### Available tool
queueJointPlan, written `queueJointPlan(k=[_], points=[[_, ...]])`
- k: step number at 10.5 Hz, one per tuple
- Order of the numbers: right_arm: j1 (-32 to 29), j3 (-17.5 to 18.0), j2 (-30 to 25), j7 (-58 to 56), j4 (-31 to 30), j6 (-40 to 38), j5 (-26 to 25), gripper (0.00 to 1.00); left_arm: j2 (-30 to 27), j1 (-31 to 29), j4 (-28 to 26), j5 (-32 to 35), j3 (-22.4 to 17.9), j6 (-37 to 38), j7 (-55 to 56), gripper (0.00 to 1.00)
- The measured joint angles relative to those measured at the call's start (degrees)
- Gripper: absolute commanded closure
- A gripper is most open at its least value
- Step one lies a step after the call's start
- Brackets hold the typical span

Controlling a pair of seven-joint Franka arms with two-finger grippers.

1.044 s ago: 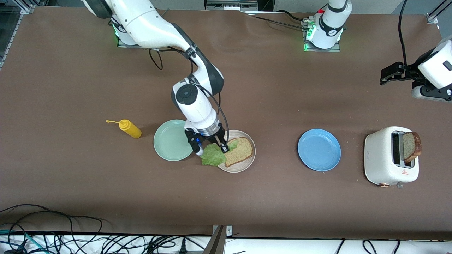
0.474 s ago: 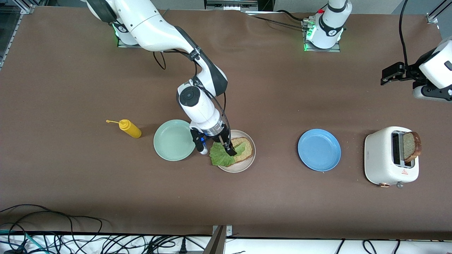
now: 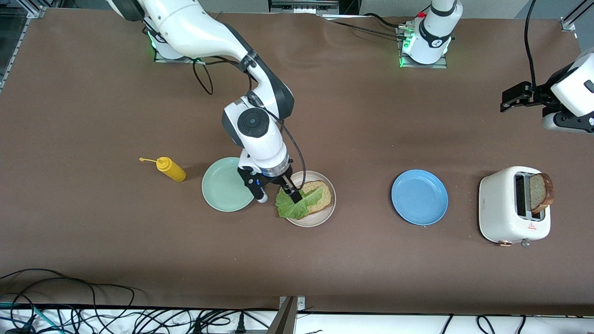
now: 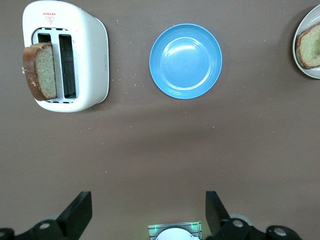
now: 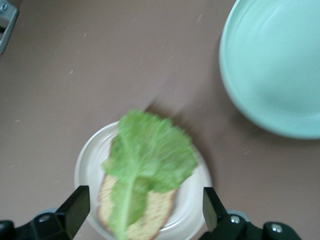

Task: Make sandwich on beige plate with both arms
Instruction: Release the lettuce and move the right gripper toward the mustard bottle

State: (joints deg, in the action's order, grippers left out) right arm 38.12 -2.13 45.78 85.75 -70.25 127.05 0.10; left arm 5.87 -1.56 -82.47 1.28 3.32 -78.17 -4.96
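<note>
The beige plate [image 3: 317, 221] holds one bread slice [image 3: 322, 192] with the green lettuce leaf [image 3: 294, 207] lying across it. The leaf hangs over the rim on the side toward the mint-green plate. My right gripper [image 3: 277, 194] hovers just over the leaf, open and holding nothing. The right wrist view shows the lettuce [image 5: 150, 159] on the bread [image 5: 150, 220], on the plate [image 5: 196, 197], between the spread fingers [image 5: 75, 206]. A second bread slice [image 3: 541, 191] stands in the toaster [image 3: 503, 206]. My left gripper [image 3: 514, 96] waits open, high over the left arm's end of the table.
A mint-green plate [image 3: 225, 184] lies beside the beige plate, and a yellow squeeze bottle [image 3: 171, 169] lies toward the right arm's end. A blue plate [image 3: 419, 197] sits between the beige plate and the toaster. Cables run along the table's near edge.
My right gripper has opened and let go of the lettuce, which now rests on the bread. The gripper has lifted slightly. The left arm has not moved.
</note>
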Motion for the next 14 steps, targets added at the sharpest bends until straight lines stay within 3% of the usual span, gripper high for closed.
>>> queueJointPlan(k=[5, 10, 14], points=[[-3.45, -5.06, -6.19, -29.13, 0.11, -15.07, -0.46, 0.0, 1.11, -1.39, 0.0, 0.0, -0.22, -0.64, 0.0, 0.0], [-11.69, -6.93, -13.98, -56.39, -0.96, -31.15, 0.43, 0.0, 3.72, -5.36, 0.0, 0.1, -0.43, -4.55, -1.53, 0.0], [-12.67, -16.4, -22.88, -79.8, -12.56, -31.89, 0.77, 0.0, 3.79, -5.44, 0.03, 0.1, -0.38, -4.69, -1.83, 0.0]])
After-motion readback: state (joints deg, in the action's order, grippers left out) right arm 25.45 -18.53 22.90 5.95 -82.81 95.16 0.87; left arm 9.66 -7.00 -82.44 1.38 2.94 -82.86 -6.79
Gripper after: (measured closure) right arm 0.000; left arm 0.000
